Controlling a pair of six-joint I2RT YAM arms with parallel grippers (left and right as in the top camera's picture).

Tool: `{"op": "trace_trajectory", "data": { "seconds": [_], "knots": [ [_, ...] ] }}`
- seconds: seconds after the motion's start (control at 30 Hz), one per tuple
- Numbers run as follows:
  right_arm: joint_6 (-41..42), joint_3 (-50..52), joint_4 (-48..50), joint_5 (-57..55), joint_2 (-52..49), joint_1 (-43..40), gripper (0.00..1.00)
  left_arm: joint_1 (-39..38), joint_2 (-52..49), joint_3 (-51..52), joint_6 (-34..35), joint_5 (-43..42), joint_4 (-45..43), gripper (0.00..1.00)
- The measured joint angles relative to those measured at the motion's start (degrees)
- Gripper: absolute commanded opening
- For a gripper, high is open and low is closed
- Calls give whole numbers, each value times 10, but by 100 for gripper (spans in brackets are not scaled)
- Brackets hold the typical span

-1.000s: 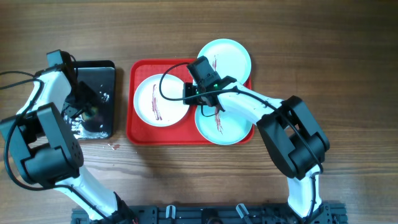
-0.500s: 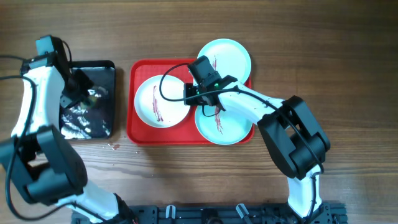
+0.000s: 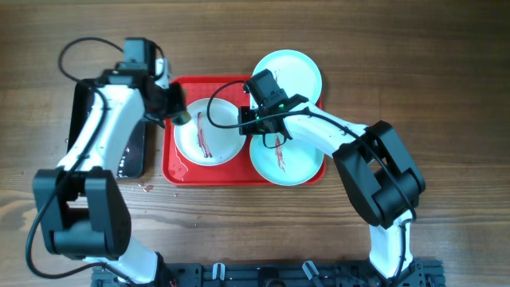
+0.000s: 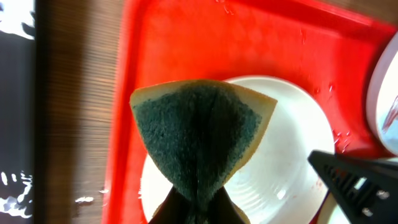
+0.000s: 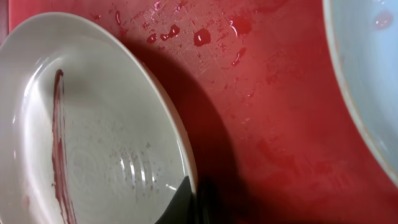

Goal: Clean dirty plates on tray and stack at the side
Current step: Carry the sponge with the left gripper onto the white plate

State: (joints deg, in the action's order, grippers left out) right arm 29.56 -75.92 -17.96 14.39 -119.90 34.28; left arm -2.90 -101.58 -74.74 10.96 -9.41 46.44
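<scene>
The red tray (image 3: 170, 163) holds a white plate (image 3: 217, 147) with dark red streaks at its left and a mint-blue streaked plate (image 3: 295, 166) at its right. A second mint-blue plate (image 3: 296, 70) rests on the tray's far right corner. My left gripper (image 3: 180, 116) is shut on a green-and-yellow sponge (image 4: 202, 134), held over the white plate's (image 4: 280, 168) left edge. My right gripper (image 3: 244, 119) is shut on the white plate's right rim (image 5: 180, 140), holding it on the tray (image 5: 273, 124).
A black tray (image 3: 131, 155) with glinting water lies left of the red tray. Water drops lie on the red tray (image 5: 202, 36) and on the wood by its front left corner (image 3: 145, 188). The table is bare wood elsewhere.
My left arm swung right from the black tray to the white plate's left edge, carrying the sponge. My right gripper and the plates stayed put.
</scene>
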Motion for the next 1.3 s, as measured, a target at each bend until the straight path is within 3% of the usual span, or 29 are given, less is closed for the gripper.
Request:
{"op": "trace_trajectory", "data": {
  "seconds": [0.23,0.53,0.73,0.97,1.3],
  "knots": [
    [-3,0,0,2,0,0,4,-36,-42,75,-9,21,-69,4],
    [-3,0,-1,2,0,0,4,-54,-49,100,-18,31,-89,4],
    [-3,0,0,3,0,0,4,-54,-49,110,-12,-45,-110,4],
    [-1,0,-1,5,0,0,4,-73,-49,114,56,-95,-89,4],
    [40,0,-18,50,-1,-7,4,-41,-40,108,169,77,9,4]
  ]
}}
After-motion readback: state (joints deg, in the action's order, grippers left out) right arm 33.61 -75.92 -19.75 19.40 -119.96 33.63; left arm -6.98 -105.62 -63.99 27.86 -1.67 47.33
